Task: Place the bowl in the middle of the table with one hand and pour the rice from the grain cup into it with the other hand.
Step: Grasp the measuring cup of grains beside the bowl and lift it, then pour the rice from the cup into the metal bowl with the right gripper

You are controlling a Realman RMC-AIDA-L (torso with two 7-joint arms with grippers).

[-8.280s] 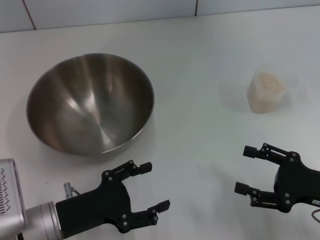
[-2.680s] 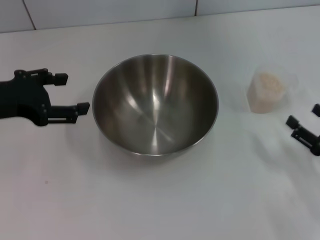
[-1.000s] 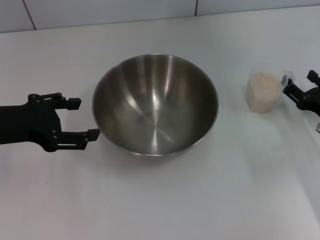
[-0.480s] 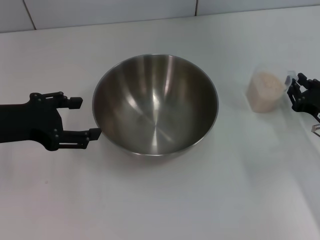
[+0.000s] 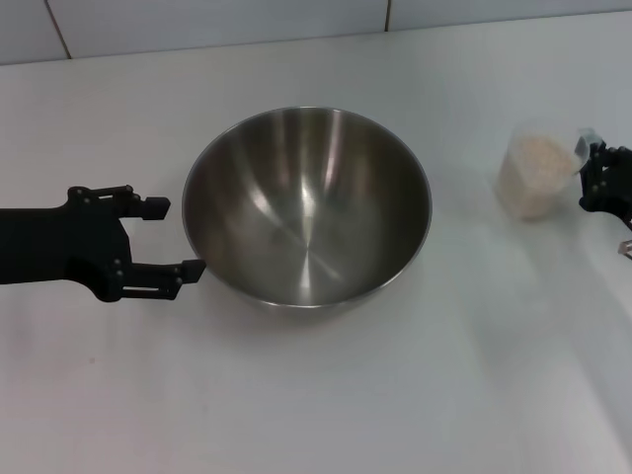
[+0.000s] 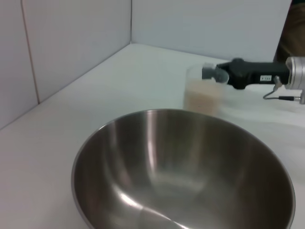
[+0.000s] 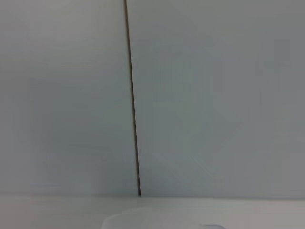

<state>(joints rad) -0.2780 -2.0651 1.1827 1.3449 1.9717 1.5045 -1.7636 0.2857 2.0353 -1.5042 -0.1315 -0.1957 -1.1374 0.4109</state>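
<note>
The large steel bowl [image 5: 306, 212] stands in the middle of the white table [image 5: 395, 395]; it also fills the left wrist view [image 6: 181, 176]. My left gripper [image 5: 178, 239] is open just left of the bowl, its near fingertip close to the rim. The clear grain cup [image 5: 536, 180] with beige rice [image 5: 539, 154] is upright to the right of the bowl. My right gripper [image 5: 595, 170] is shut on the cup's side tab at the right edge of the head view. The left wrist view shows the cup [image 6: 202, 95] held by the right gripper [image 6: 215, 74] beyond the bowl.
A tiled white wall [image 5: 217, 25] runs along the back of the table. The right wrist view shows that wall, a dark tile seam [image 7: 133, 119], and a strip of table with the clear cup's rim at the bottom. Bare tabletop lies between the bowl and the cup.
The right gripper closed on the cup's tab and the cup rose slightly, shifting right. The left gripper rose and moved left to the bowl's left side. The bowl shifted right.
</note>
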